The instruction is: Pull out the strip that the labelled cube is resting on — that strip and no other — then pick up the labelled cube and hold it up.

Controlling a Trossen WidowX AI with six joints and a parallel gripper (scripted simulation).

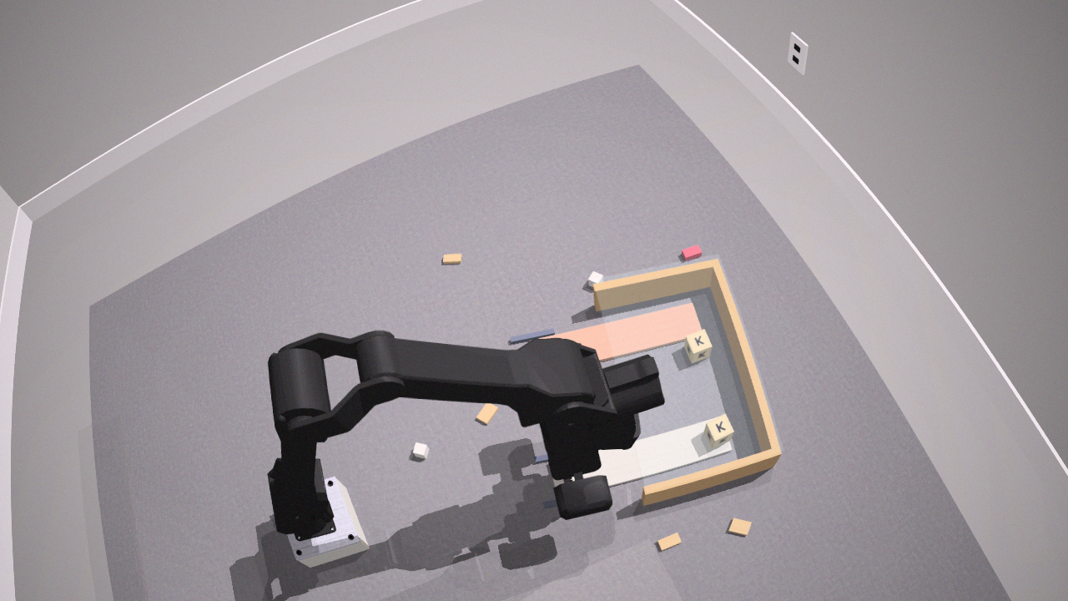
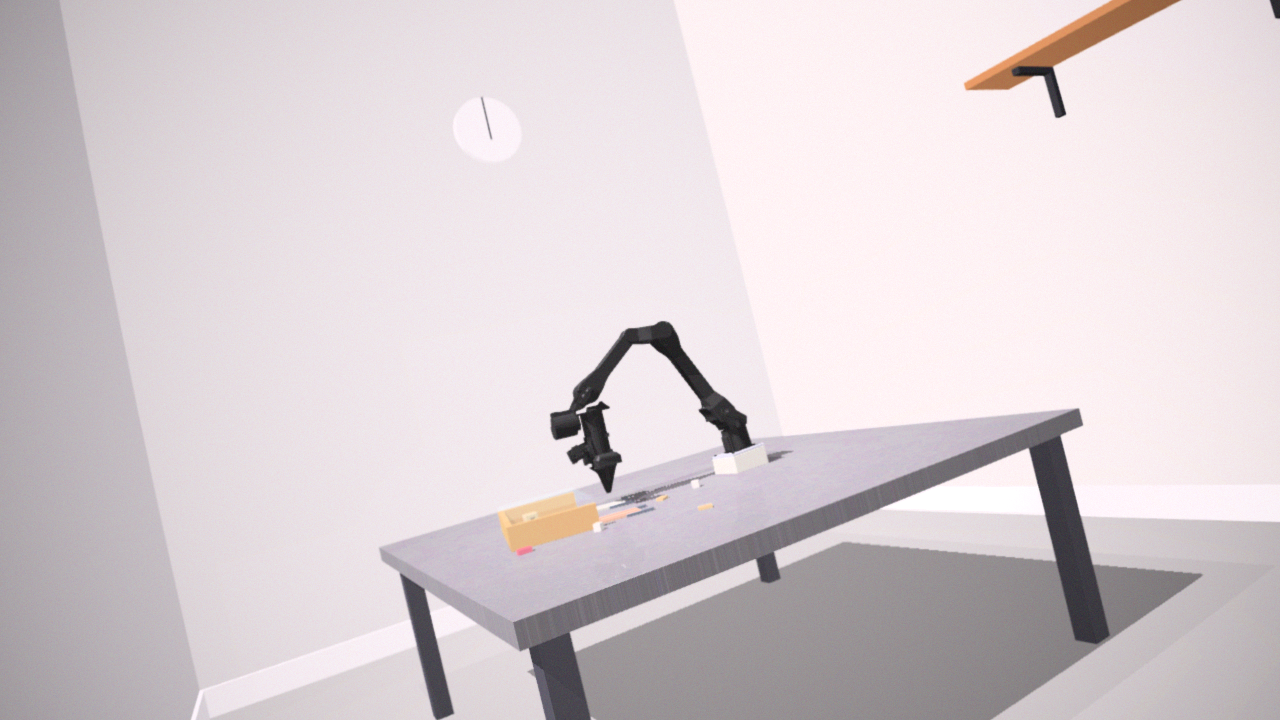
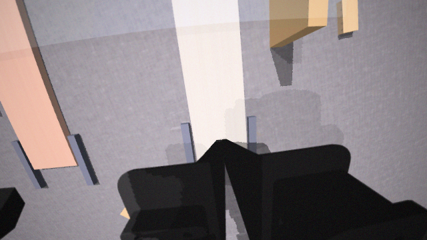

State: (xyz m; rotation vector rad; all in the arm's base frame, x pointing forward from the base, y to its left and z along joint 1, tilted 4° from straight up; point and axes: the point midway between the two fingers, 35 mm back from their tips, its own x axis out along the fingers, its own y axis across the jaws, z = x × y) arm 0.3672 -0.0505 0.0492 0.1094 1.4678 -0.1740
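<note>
Two cream cubes show the letter K. One K cube (image 1: 718,431) rests on the far end of the white strip (image 1: 657,456) (image 3: 213,83). The other K cube (image 1: 697,345) stands beside the far end of the salmon strip (image 1: 649,329) (image 3: 30,117), seemingly off it. Both strips reach out of the walled enclosure's open side. My gripper (image 2: 609,490) (image 3: 221,145) is shut and empty, pointing down above the white strip's near end. Its fingers hide that end in the wrist view. The arm hides the fingertips in the top view.
Wooden walls (image 1: 747,358) (image 2: 550,528) enclose three sides, and a see-through sheet spans over them. Blue-grey rails (image 3: 187,143) (image 1: 531,335) flank the strips' near ends. Several small tan blocks, a red block (image 1: 691,252) and white cubes (image 1: 594,279) (image 1: 420,451) lie around on the table.
</note>
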